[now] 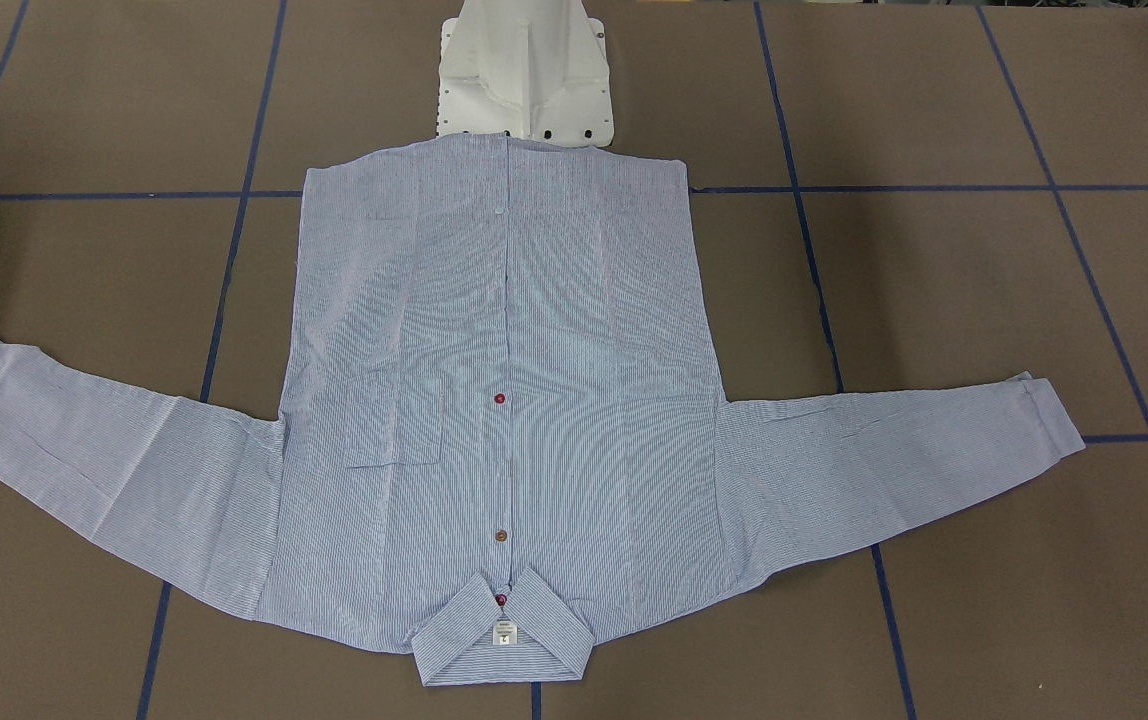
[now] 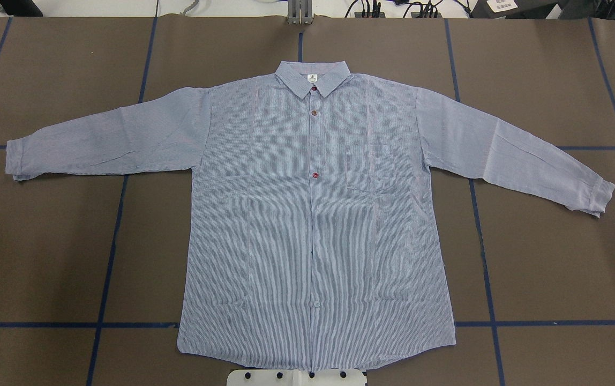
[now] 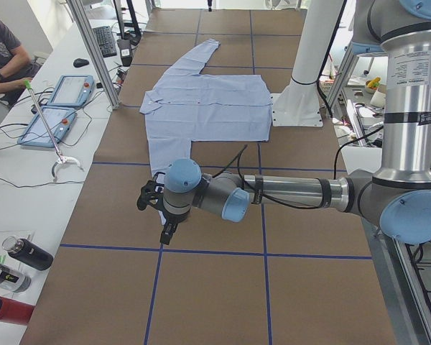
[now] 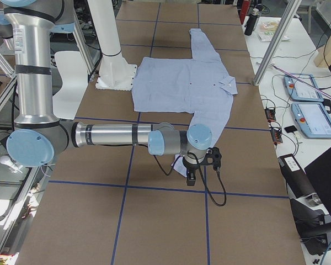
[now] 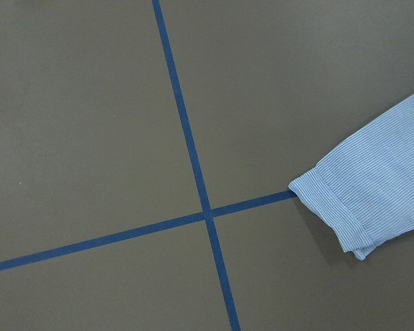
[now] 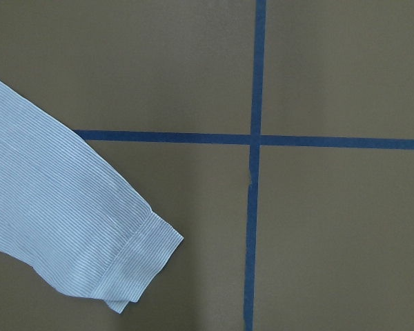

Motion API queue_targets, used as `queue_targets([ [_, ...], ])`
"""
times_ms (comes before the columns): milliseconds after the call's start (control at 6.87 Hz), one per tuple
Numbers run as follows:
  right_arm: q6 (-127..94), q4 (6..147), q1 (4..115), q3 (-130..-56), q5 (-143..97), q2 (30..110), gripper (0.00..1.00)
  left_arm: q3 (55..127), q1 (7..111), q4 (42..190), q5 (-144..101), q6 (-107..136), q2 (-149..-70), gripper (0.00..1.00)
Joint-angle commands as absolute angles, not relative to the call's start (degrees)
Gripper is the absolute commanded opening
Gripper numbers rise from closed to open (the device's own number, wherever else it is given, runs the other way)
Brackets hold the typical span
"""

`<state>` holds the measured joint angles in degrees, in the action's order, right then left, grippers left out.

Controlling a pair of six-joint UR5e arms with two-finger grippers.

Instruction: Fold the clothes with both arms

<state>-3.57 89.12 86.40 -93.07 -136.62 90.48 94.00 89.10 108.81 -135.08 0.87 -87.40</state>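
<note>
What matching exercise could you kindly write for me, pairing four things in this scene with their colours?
Things:
1. neck tag of the shirt
2. mid-chest button
3. tape lines
4. table cover

Colours:
A. blue
B. brown
C. white
D. dark red

Pairs: 1-C, 2-D, 3-A, 4-B

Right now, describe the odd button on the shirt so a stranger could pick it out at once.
On the brown table lies a striped blue shirt, spread flat, front up. Follow its button line from the collar toward the hem by the white pedestal base. The lowest visible button is pale, matching the cloth, while the buttons nearer the collar are dark and reddish.
</note>
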Motion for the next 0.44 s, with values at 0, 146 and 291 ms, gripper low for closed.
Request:
queue_targets([
  [0,-3.9,89.1,86.2,-93.2,-136.6,90.5,1.0,93.7,89.0,108.8,-135.2,1.1,-87.4,0.99],
  [146,-4.0,89.0,86.2,-93.3,-136.6,90.4,1.0,93.3,89.1,109.0,-135.2,0.8,-87.4,0.99],
  [291,-4.0,86.9,86.2,-92.7,-136.5,90.6,1.0,93.8,89.0,108.8,-134.7,1.0,-87.5,0.99],
])
